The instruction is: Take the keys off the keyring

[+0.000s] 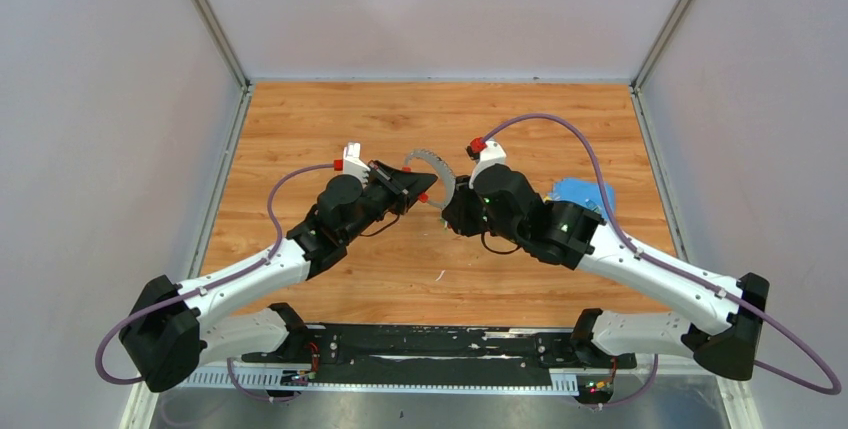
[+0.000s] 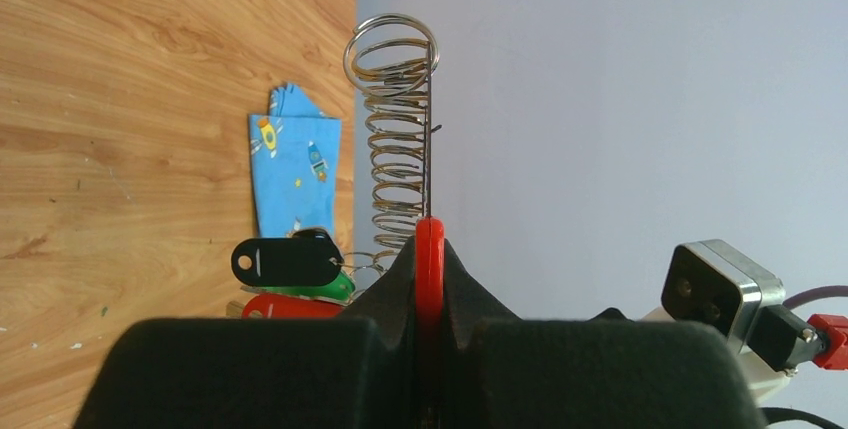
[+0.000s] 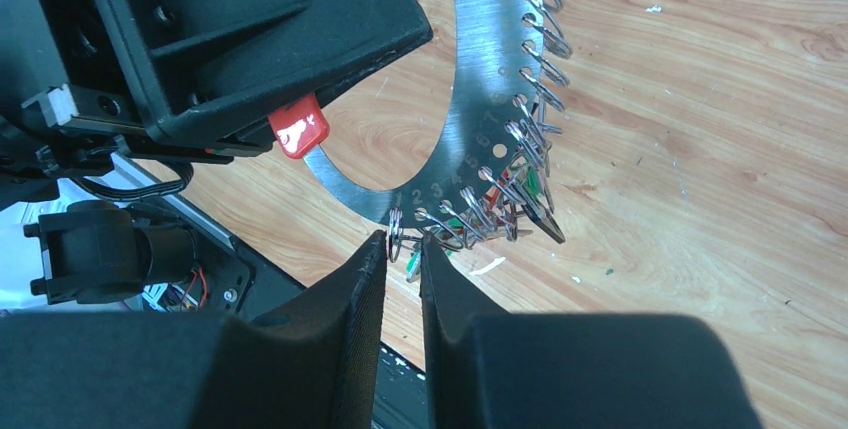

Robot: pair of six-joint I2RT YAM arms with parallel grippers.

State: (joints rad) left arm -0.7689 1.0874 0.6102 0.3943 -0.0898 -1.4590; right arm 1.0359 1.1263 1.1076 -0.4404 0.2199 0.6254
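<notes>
We see two robot arms meeting over a wooden table (image 1: 330,119), with the keyring (image 3: 478,89), a flat silvery crescent, between them. The left gripper (image 2: 430,249) is pressed together on the keyring's red curved end (image 3: 298,133). It pinches this end edge-on, so only a thin red strip shows between its black fingers.

Along the keyring's outer edge runs a row of small wire loops (image 2: 400,139). From the left wrist they stack up like a coil above the grip.

The keys (image 3: 512,199) cluster at the far end of the keyring, away from the red part. We make out green and red caps there, and the left wrist view also shows a black tag (image 2: 287,260) among them.

The right gripper (image 3: 403,249) sits just at that same far end of the keyring. Its fingers are nearly together, with a narrow slit between them. One small loop lies at the mouth of the slit, touching or almost touching the fingertips, and we cannot tell whether it is actually pinched.

A blue cloth (image 1: 583,195) with a printed pattern lies flat on the table. It is well apart from the keyring, on the right arm's side.
</notes>
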